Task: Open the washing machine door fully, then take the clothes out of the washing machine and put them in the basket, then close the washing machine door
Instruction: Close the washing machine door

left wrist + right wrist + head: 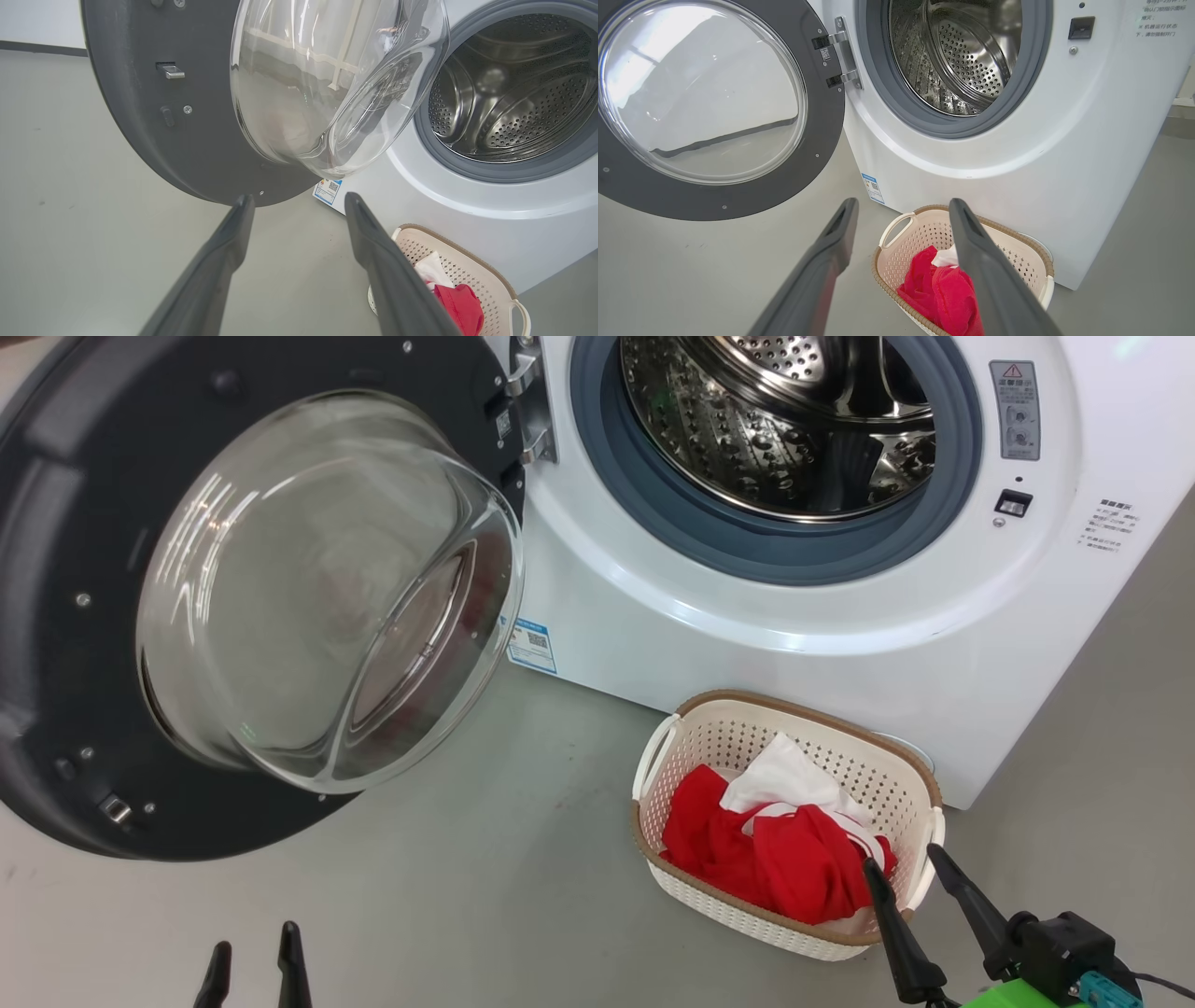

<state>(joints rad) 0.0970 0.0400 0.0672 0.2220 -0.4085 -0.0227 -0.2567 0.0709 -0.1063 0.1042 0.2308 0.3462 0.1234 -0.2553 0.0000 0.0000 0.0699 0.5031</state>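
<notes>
Grey floor bears washing machine and basket.

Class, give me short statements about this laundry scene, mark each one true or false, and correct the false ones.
1. The washing machine door is open. True.
2. The clothes are in the drum. False: they lie in the basket, and the drum looks empty.
3. The basket stands on the floor in front of the washing machine. True.
4. The right gripper grips the clothes. False: it is open and holds nothing.
</notes>
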